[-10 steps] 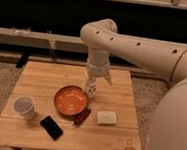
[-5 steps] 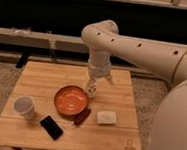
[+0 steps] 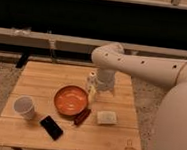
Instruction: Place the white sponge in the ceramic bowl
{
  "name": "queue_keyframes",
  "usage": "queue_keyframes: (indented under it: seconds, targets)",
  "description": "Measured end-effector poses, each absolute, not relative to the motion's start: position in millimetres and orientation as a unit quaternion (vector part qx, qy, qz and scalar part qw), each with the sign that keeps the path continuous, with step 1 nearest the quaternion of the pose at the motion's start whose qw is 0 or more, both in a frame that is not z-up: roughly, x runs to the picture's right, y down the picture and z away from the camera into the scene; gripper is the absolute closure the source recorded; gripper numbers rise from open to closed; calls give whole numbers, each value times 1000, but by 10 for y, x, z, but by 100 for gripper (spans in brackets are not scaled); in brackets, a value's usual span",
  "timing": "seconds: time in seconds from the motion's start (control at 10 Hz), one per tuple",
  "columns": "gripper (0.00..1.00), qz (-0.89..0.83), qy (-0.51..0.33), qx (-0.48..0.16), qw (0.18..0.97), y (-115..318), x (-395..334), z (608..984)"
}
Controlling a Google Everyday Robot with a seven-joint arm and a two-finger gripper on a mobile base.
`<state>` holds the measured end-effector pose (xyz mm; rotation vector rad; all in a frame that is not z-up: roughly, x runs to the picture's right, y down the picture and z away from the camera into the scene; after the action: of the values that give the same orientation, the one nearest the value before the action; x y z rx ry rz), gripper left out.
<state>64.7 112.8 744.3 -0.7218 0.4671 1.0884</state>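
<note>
The white sponge (image 3: 106,117) lies flat on the wooden table (image 3: 41,79), near the front right. The ceramic bowl (image 3: 71,100), orange-red inside with a darker rim, sits at the table's middle, to the left of the sponge. My gripper (image 3: 93,93) hangs from the white arm, pointing down over the table to the right of the bowl. It is behind and to the left of the sponge and holds nothing that I can see.
A white cup (image 3: 25,106) stands at the front left. A black phone (image 3: 51,127) lies in front of the bowl. A dark red bar (image 3: 81,116) lies between the bowl and the sponge. A dark wall with a ledge runs behind the table.
The arm has shifted slightly to the right and a little lower. The sponge, bowl and other things have not moved.
</note>
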Motion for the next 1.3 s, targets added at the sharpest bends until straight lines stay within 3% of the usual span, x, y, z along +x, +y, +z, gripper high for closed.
queue_keyframes:
  seconds: [0.7, 1.3]
  targets:
    - [20, 476, 258, -378, 751, 1946, 797, 7978]
    - [20, 490, 309, -359, 732, 2065, 1025, 8206]
